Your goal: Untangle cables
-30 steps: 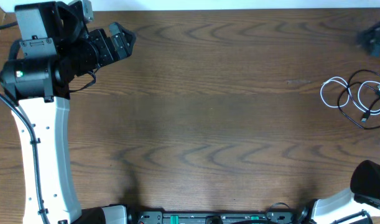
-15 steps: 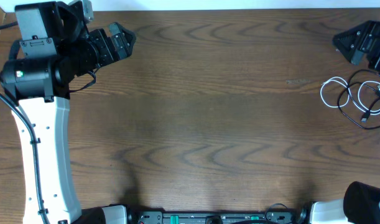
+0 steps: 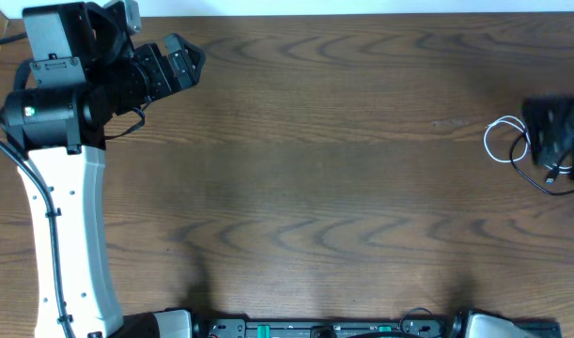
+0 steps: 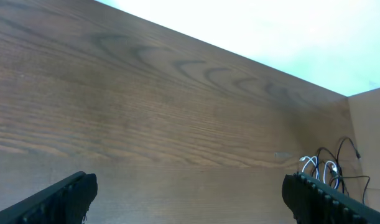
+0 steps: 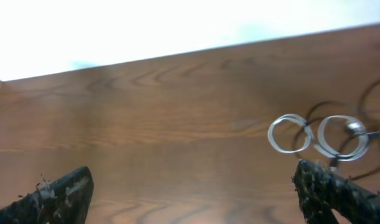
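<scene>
Overhead and wrist views of a two-arm rig at the start of cable untangling. The two cables lie at the far right edge of the tabletop. The white cable forms two side-by-side loops. The black cable runs through and around them, and the two cross at several places. Exactly which strand lies on top cannot be told at this size.

The right hand shows in the overhead view as a blurred dark shape directly above the bundle, covering the right-hand loop. Its own camera shows its fingers spread wide with nothing between them. The left hand is at the far left corner, well apart from the cables. It too is spread wide and empty, and the bundle is small in the distance of its view.

The right hand is rising and drawing back toward the robot. A grasp would go best with a single strand taken, preferably a free length or plug end of one colour away from the crossings. The hand would close only once both fingers straddle that strand alone. A pinch across both cords would likely drag the whole knot. The bundle lies close to the edge, so a pull toward the middle of the tabletop seems safer. The left hand could then pin or take the other cord.

No container, tray or bin appears in any view, and the cables rest on bare wood.
</scene>
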Controlling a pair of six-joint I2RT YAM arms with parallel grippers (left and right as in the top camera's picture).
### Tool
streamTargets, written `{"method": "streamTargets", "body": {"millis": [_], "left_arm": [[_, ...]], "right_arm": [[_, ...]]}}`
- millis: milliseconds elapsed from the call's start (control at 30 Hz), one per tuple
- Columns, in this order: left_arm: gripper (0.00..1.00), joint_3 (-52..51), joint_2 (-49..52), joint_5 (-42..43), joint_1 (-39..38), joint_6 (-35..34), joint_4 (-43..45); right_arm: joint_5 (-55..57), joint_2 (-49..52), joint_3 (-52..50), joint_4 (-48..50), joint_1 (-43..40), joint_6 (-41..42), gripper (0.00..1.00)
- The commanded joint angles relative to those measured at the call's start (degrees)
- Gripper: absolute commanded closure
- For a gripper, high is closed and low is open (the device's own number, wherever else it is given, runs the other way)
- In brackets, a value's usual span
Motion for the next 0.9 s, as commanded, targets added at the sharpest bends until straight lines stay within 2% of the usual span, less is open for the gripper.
{"method": "streamTargets", "body": {"millis": [0,200,333,600,867], "left_arm": [[0.0,0.3,0.2,-0.3,0.2,0.5,-0.2],[0.0,0.3,0.2,-0.3,0.2,0.5,-0.2],[0.0,0.3,0.2,-0.3,0.2,0.5,-0.2],[0.0,0.3,0.2,-0.3,0.2,0.5,-0.2],[0.0,0.3,0.2,-0.3,0.2,0.5,-0.2]], "right_arm": [[5.5,-4.7,-6.1,1.4,0.5,-2.3,0.01],[10.8,-17.1,-23.5,12.2,0.9,-2.4,0.01],[13.1,-26.9,-38.7,22.8,3.4,-2.4,0.01],[14.6,-46.5,-72.5,48.8,8.3,-2.3,0.01],[14.6,-60.8,-101.7,74.4,11.0,-2.3,0.01]]}}
